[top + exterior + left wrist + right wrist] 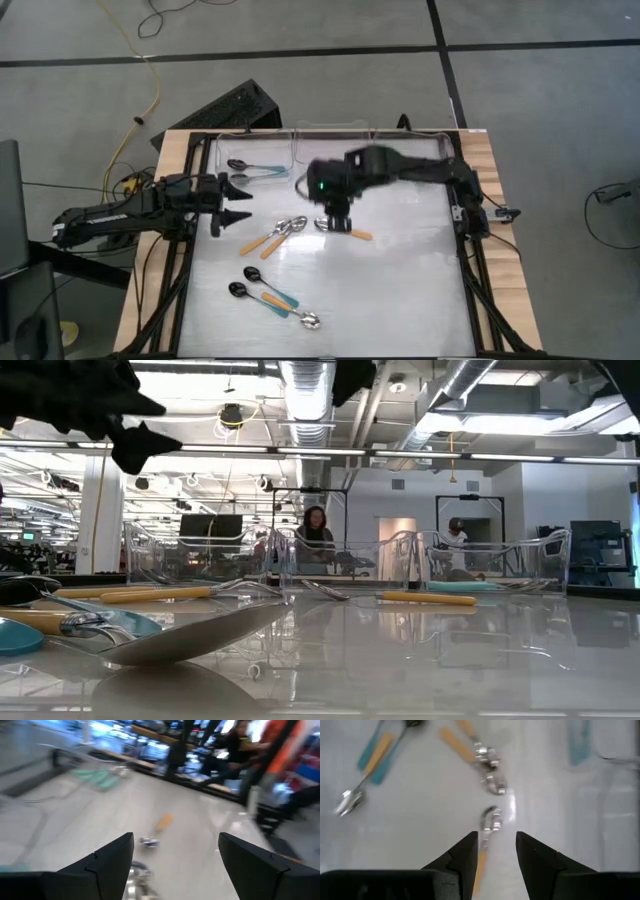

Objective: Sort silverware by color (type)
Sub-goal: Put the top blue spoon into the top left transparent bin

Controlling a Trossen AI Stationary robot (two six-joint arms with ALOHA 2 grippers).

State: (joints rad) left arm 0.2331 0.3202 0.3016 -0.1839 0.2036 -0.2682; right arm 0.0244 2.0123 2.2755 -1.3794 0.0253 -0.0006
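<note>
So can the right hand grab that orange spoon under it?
Probably yes: the right hand hangs right over the orange-handled spoon, fingers apart either side of it, nothing between them.

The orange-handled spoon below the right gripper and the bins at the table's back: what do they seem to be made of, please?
Orange-handled spoon: shiny bowl with bright glints, likely polished metal; matte orange handle, probably plastic. Bins: see-through walls, apparently clear plastic.

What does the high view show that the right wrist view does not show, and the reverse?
Only the high view shows the left gripper, open at the table's left side, and a teal-handled spoon near the clear bins. Both views show the right gripper with its fingers apart astride an orange-handled spoon. Both show the pair of orange-handled spoons and the lower spoon cluster.
</note>
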